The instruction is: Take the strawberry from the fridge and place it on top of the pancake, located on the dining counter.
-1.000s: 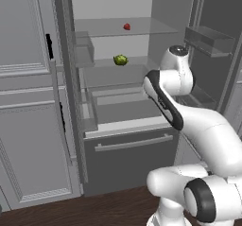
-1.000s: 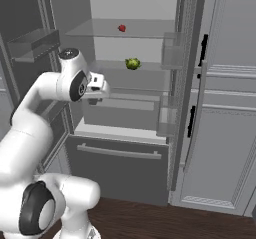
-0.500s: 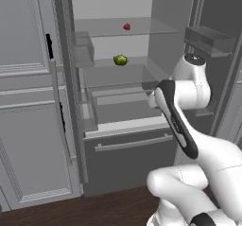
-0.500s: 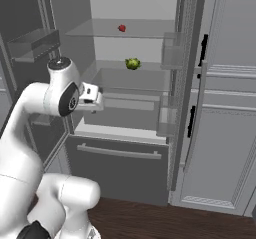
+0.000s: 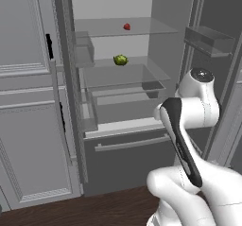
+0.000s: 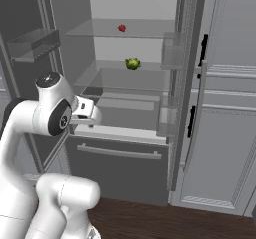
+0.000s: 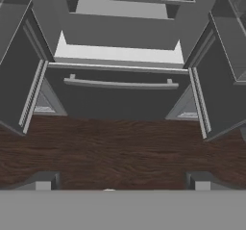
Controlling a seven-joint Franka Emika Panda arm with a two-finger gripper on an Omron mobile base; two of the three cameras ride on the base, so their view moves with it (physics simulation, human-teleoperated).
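Left base view: strawberry point(image 5: 126, 26) on top fridge point(image 5: 118, 55) shelf; tiny, soft, light, so pinch its sides gently. Gripper point(image 7: 120, 180) jaws spread wide.

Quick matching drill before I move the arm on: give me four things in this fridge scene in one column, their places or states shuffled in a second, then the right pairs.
Things:
1. strawberry
2. green fruit
3. bottom drawer
4. gripper

Places or states:
A. shut, with a long silver handle across its front
B. on the upper glass shelf
C. open, holding nothing, in front of the fridge
D. on the glass shelf below the top one

Pairs: 1-B, 2-D, 3-A, 4-C
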